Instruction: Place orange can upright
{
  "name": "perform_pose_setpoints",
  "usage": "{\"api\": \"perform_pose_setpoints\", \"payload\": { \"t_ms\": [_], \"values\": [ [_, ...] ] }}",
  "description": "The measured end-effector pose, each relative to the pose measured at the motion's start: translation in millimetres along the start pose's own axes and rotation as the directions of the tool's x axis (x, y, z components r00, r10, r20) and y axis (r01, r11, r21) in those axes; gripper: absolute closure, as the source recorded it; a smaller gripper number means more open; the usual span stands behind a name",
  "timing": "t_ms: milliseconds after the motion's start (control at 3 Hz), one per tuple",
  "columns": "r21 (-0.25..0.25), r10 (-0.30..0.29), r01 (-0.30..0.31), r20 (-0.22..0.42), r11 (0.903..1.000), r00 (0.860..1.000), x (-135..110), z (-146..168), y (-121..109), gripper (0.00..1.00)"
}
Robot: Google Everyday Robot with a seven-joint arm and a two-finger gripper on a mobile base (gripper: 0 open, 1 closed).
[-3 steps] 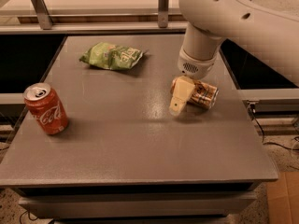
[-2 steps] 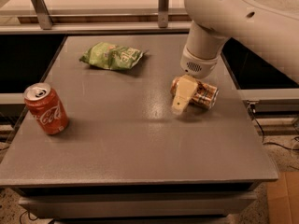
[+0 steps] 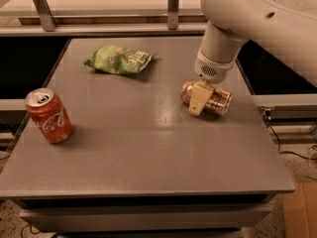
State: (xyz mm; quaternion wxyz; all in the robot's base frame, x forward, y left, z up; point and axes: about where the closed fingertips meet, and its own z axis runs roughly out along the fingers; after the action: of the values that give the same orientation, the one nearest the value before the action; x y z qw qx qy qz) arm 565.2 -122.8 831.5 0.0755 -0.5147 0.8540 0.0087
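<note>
The orange can (image 3: pixel 221 101) lies on its side at the right of the grey table (image 3: pixel 148 148), its silver end toward the right. It is pale copper with dark and cream markings. My gripper (image 3: pixel 203 101) comes down from the white arm (image 3: pixel 233 29) straight onto the can's left half and straddles it, hiding part of it. The can rests on the table top.
A red-orange cola can (image 3: pixel 48 115) stands upright near the table's left edge. A green chip bag (image 3: pixel 119 59) lies at the back middle. A metal rail and shelf (image 3: pixel 99 14) run behind the table. The table's right edge is close to the can.
The arm has shifted slightly to the right above the can. The orange can stays lying in about the same spot.
</note>
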Motion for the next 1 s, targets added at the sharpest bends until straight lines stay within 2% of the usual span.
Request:
{"api": "perform_pose_setpoints", "payload": {
  "t_ms": [667,1000],
  "values": [
    [-0.014,-0.034,0.034,0.015,0.9993,0.999,-4.2,-7.9,1.4,0.84],
    [-0.025,-0.043,0.045,0.071,0.9987,0.997,-9.5,-23.2,1.9,1.0]
  ]
}}
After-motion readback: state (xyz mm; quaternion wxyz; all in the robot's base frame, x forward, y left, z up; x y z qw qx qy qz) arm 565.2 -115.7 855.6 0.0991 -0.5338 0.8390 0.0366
